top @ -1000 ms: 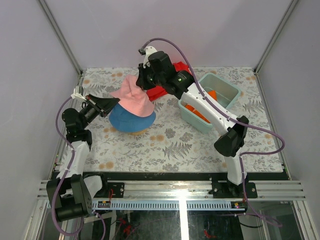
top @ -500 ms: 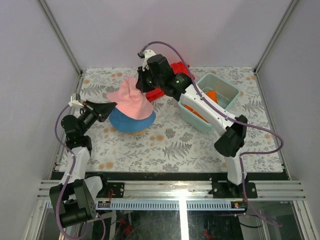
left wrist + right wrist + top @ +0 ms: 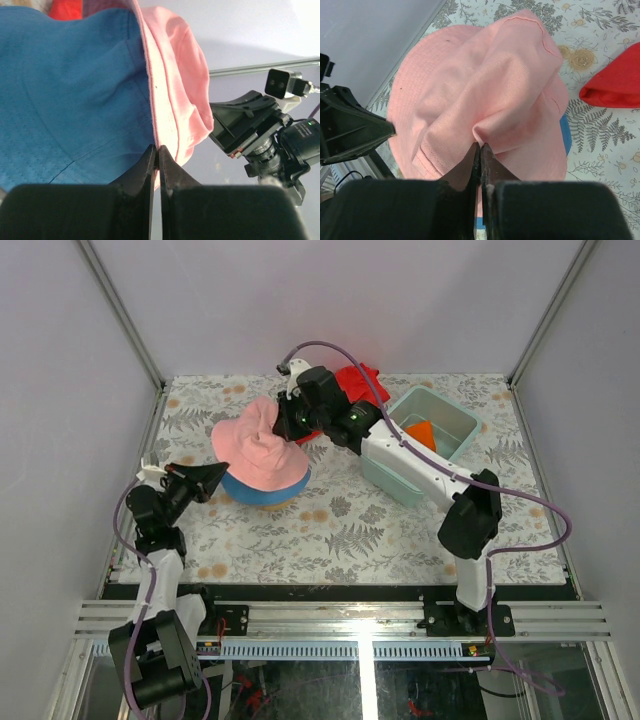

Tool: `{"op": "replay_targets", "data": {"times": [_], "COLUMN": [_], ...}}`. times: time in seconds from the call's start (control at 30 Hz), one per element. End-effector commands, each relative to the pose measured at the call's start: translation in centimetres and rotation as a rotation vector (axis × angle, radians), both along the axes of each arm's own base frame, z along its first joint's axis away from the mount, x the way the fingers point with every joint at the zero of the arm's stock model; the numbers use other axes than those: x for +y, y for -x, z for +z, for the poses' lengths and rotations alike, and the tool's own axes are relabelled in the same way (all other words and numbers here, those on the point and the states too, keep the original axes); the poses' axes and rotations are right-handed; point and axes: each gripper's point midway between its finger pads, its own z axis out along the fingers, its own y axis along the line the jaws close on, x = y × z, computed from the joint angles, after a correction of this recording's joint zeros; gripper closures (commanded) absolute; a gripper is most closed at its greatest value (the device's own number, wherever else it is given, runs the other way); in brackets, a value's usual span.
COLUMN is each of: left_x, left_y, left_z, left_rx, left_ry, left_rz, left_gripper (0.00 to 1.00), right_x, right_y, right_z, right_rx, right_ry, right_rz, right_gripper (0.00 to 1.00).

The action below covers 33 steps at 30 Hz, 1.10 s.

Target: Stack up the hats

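Observation:
A pink hat (image 3: 260, 450) is draped over a blue hat (image 3: 268, 492) on the left half of the table. My right gripper (image 3: 288, 428) is above the pink hat's crown (image 3: 485, 85), shut on a raised fold of it; in that view its tips (image 3: 480, 145) pinch the fabric. My left gripper (image 3: 226, 471) comes in from the left, shut at the pink brim's edge. In the left wrist view its tips (image 3: 156, 150) meet on the pink seam (image 3: 175, 75), with the blue hat (image 3: 65, 90) beside it. An orange hat (image 3: 420, 430) lies in a bin.
A pale teal bin (image 3: 455, 405) stands at the back right, partly under the right arm. A flat red cloth (image 3: 358, 378) lies at the back, behind the right wrist, and also shows on the right of the right wrist view as the red cloth (image 3: 615, 85). Grey walls enclose the floral table.
The left gripper has drawn back to the near left, taking the pink brim with it. The right gripper has come down and the pink hat now covers more of the blue one.

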Motion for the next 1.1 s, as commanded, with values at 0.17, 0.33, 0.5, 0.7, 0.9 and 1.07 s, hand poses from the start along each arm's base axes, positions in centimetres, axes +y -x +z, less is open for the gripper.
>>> {"op": "replay_targets", "data": {"times": [0.17, 0.33, 0.5, 0.7, 0.9, 1.07], "left_x": [1.5, 2.2, 2.9, 3.9, 5.2, 5.9], "left_y": [0.1, -0.6, -2.0, -3.7, -4.8, -5.5], "left_z": [-5.5, -5.2, -3.7, -2.6, -3.6, -4.6], "left_rx": [0.14, 0.128, 0.116, 0.105, 0.135, 0.155], "left_ry": [0.012, 0.026, -0.019, -0.055, -0.047, -0.04], "left_rz": [0.096, 0.125, 0.126, 0.125, 0.113, 0.063], "left_gripper": [1.0, 1.0, 1.0, 1.0, 1.0, 1.0], "right_x": [0.4, 0.6, -0.3, -4.1, -9.0, -11.3], "right_y": [2.0, 2.0, 1.8, -0.5, -3.0, -3.6], "right_z": [4.6, 5.7, 7.3, 8.5, 6.2, 3.2], "right_rx": [-0.058, -0.066, -0.104, -0.107, -0.028, 0.108], "right_ry": [-0.102, -0.117, -0.127, -0.154, -0.162, -0.222], "right_rz": [0.071, 0.084, 0.067, -0.015, -0.099, -0.086], "right_gripper": [0.92, 0.67, 0.51, 0.42, 0.4, 0.4]}}
